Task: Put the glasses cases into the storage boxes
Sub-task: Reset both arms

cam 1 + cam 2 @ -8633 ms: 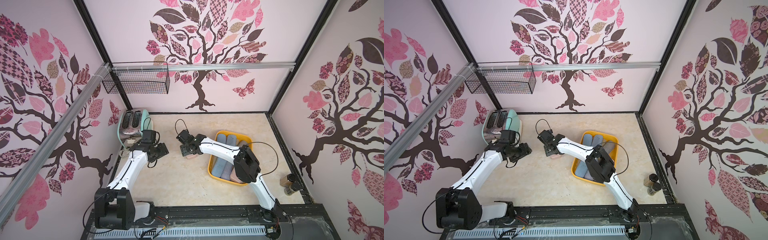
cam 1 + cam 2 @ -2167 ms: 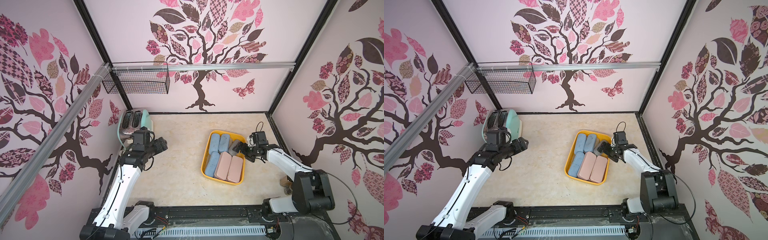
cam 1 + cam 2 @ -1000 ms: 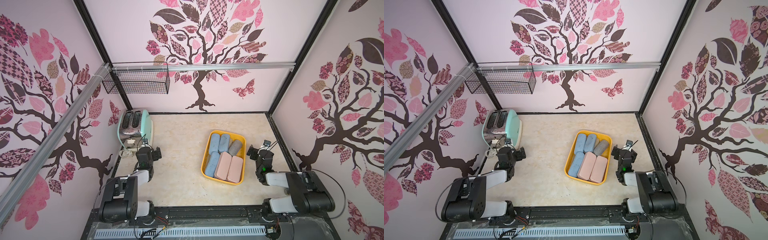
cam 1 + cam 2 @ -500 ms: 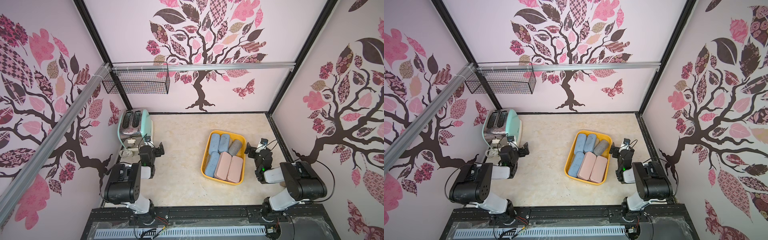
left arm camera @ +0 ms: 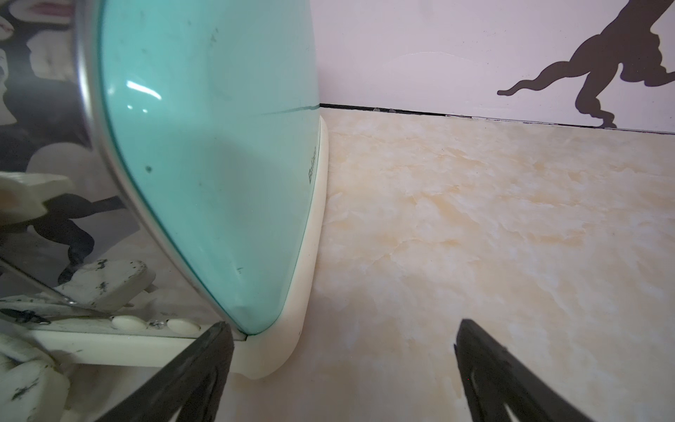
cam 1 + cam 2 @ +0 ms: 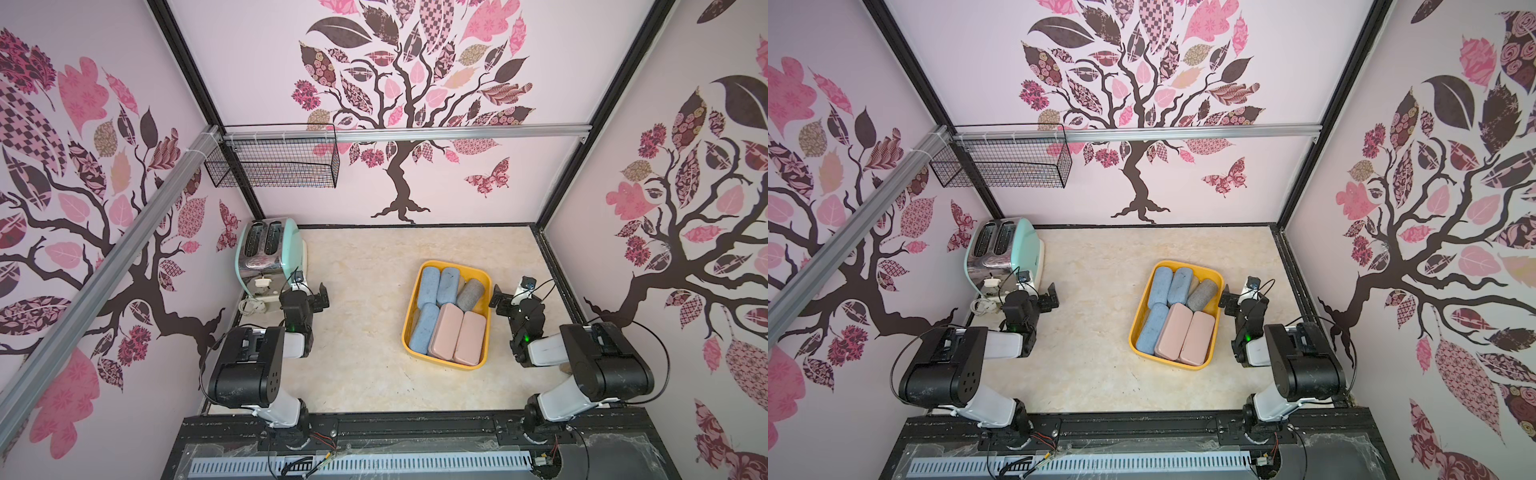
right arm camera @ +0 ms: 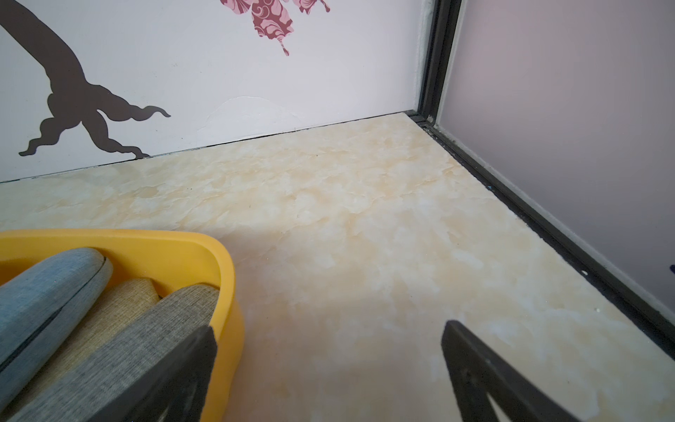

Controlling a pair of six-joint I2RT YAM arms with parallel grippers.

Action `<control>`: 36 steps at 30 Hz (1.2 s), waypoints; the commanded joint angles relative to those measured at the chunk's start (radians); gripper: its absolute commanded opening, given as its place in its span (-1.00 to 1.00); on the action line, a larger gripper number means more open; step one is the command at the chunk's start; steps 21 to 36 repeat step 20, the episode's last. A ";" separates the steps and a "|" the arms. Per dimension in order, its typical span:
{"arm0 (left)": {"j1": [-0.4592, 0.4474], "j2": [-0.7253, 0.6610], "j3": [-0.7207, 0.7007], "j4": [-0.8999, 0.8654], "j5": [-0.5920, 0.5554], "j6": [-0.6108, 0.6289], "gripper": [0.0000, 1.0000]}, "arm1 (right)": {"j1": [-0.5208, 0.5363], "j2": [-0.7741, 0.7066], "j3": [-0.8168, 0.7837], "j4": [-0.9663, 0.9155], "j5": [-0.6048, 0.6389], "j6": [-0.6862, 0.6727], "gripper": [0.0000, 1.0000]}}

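The yellow storage box (image 6: 453, 266) sits right of the table's middle in both top views. Inside lie the glasses cases: three blue ones (image 6: 428, 284), a grey one (image 6: 469, 294) and two pink ones (image 6: 446, 330). A tan case (image 7: 120, 303) shows under the grey case (image 7: 146, 329) in the right wrist view. My right gripper (image 6: 510, 296) stands open and empty just right of the box's far corner (image 7: 164, 248). My left gripper (image 6: 309, 293) is open and empty beside the toaster, far from the box. Both arms are folded back.
A mint and chrome toaster (image 6: 266, 253) stands at the far left, with its white plug and cord (image 6: 253, 307) in front. The left fingertip (image 5: 222, 329) is close to the toaster's base (image 5: 277, 350). A black wire basket (image 6: 274, 164) hangs on the back rail. Walls enclose the table.
Earlier the right gripper was at a pink case left of the box; that case now lies inside. Both arms have since drawn back and folded near the front, grippers staying open.
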 commanded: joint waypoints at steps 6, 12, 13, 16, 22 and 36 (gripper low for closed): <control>0.002 -0.007 -0.006 0.009 -0.006 0.006 0.95 | 0.005 -0.006 0.020 0.004 -0.002 -0.008 0.99; 0.003 -0.008 -0.007 0.009 -0.005 0.005 0.95 | 0.007 -0.004 0.021 0.002 -0.004 -0.008 0.99; 0.004 -0.007 -0.006 0.009 -0.004 0.005 0.95 | 0.005 0.002 0.035 -0.017 -0.003 -0.007 0.99; 0.005 -0.007 -0.007 0.009 -0.004 0.006 0.95 | 0.008 0.016 0.049 -0.026 0.001 -0.014 0.99; 0.003 -0.010 -0.008 0.011 -0.004 0.006 0.95 | 0.012 -0.006 0.025 -0.008 -0.002 -0.016 0.99; 0.003 -0.010 -0.008 0.011 -0.004 0.006 0.95 | 0.012 -0.006 0.025 -0.008 -0.002 -0.016 0.99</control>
